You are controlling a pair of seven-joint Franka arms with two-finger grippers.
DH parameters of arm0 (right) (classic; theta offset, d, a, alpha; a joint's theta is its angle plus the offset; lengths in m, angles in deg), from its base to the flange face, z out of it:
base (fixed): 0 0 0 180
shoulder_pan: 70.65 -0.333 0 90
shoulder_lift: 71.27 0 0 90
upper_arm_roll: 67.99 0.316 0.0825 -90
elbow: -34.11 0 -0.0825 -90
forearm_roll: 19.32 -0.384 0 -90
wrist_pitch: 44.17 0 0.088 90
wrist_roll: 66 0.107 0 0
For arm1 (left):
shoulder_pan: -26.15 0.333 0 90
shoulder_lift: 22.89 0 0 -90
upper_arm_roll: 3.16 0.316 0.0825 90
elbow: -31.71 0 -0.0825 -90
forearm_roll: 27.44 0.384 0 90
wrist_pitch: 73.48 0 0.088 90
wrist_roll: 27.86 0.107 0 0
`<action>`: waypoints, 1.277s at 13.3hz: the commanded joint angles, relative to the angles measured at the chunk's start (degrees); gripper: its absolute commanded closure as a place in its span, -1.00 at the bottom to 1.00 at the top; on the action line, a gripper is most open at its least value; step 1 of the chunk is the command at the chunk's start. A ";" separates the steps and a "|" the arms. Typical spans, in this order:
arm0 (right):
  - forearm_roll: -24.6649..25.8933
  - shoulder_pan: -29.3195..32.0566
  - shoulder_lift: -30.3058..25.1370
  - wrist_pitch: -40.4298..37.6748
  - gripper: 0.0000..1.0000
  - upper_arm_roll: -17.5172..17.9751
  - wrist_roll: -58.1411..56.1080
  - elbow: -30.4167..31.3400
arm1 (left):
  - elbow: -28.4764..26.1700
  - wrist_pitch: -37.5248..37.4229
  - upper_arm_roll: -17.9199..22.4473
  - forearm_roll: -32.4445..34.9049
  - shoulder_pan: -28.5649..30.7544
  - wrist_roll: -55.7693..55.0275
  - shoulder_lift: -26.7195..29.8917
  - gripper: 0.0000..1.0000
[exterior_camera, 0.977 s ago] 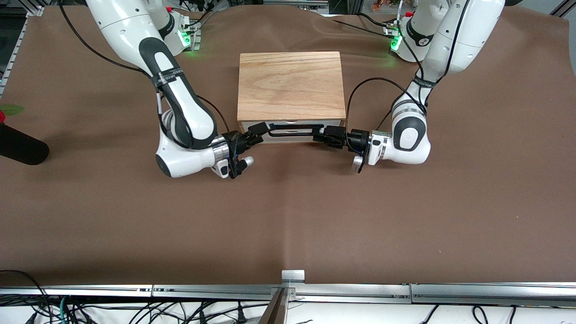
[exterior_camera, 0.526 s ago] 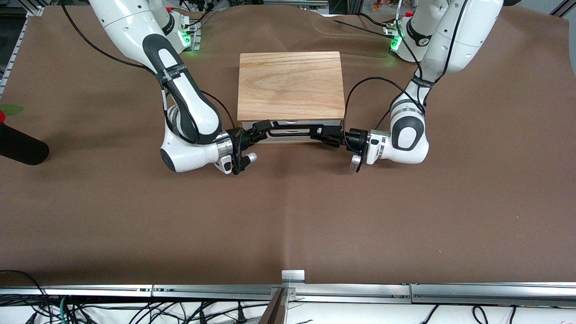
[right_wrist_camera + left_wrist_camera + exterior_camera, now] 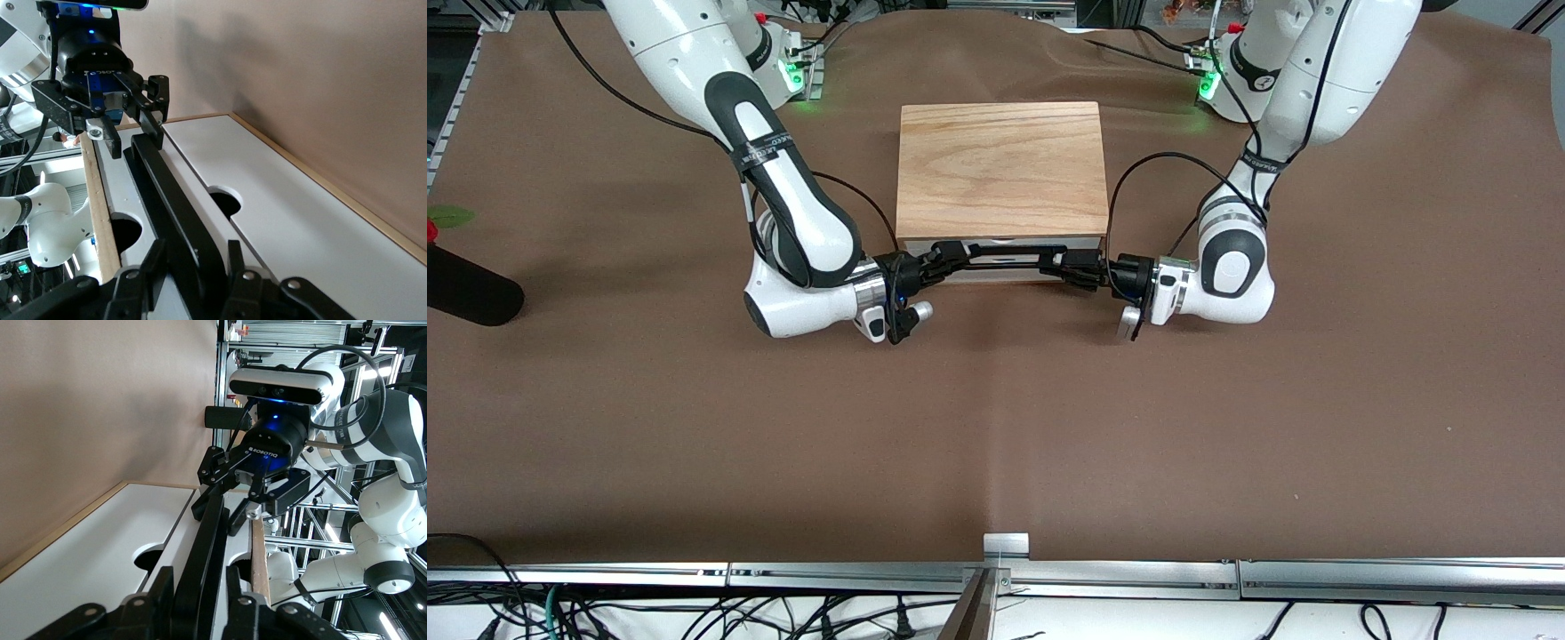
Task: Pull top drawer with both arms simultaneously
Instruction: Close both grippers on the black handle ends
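Note:
The top drawer (image 3: 996, 272) has a white front and sits in the oak casing (image 3: 1000, 169), its front level with the casing's. A black bar handle (image 3: 1009, 257) runs across it. My left gripper (image 3: 1069, 263) is shut on the handle's end toward the left arm's end of the table. My right gripper (image 3: 945, 260) is shut on its other end. In the left wrist view my left gripper (image 3: 198, 583) clamps the handle (image 3: 208, 540), with the right gripper (image 3: 230, 513) at the other end. In the right wrist view my right gripper (image 3: 195, 257) clamps the handle (image 3: 167, 200).
A second white drawer front (image 3: 287, 200) with its own notch lies below the top one. A black cylinder (image 3: 467, 289) lies at the table's edge toward the right arm's end. Brown cloth covers the table (image 3: 996, 418). A metal rail (image 3: 996, 573) runs along the near edge.
My right gripper has moved in along the handle and its fingers have closed on it. My left gripper has hardly moved. The drawer front has not visibly moved.

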 commanded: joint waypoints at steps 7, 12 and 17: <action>-1.57 0.44 -0.10 0.06 0.87 0.27 -5.64 2.55 | -0.15 0.65 -0.06 -2.23 0.08 3.58 -0.78 1.00; -1.66 1.05 1.32 -0.12 1.00 -0.17 -8.29 2.46 | 1.16 2.23 -0.06 -3.29 -0.18 3.58 -1.65 1.00; -3.15 1.14 1.31 -0.38 1.00 -0.17 -8.20 1.85 | 5.29 2.23 0.03 -2.85 0.52 2.35 -3.58 1.00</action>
